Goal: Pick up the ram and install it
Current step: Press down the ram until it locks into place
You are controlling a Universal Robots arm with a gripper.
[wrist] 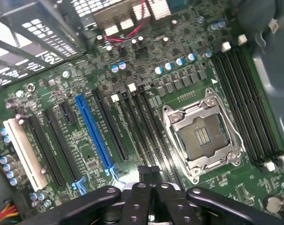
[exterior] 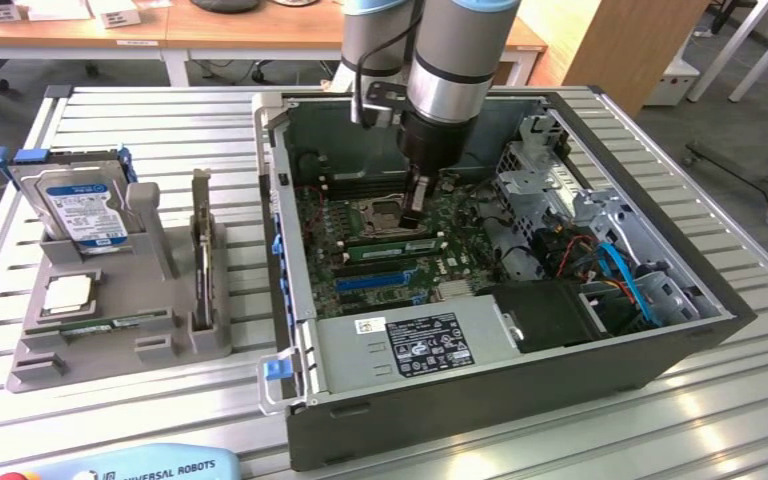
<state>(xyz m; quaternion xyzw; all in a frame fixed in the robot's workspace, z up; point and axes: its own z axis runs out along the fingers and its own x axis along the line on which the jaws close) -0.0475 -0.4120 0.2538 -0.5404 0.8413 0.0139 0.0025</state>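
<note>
Gripper (exterior: 415, 222): inside the open computer case (exterior: 678, 330), fingers pressed together over the motherboard (wrist: 146, 70).
Ram (exterior: 387, 237): green stick lying in a slot just at 6 o'clock of the empty CPU socket (exterior: 373, 212), right under the fingertips.
Tray (exterior: 51, 370): at 9 o'clock of the case, holding a hard drive (exterior: 80, 208).

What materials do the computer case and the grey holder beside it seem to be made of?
The computer case looks like sheet metal: its outer walls are dark and matte, and the bare grey panels inside have punched holes and folded edges. The holder on the exterior view's left seems to be plastic, possibly printed: uniform dull grey with thick blocky walls and no shine.
</note>
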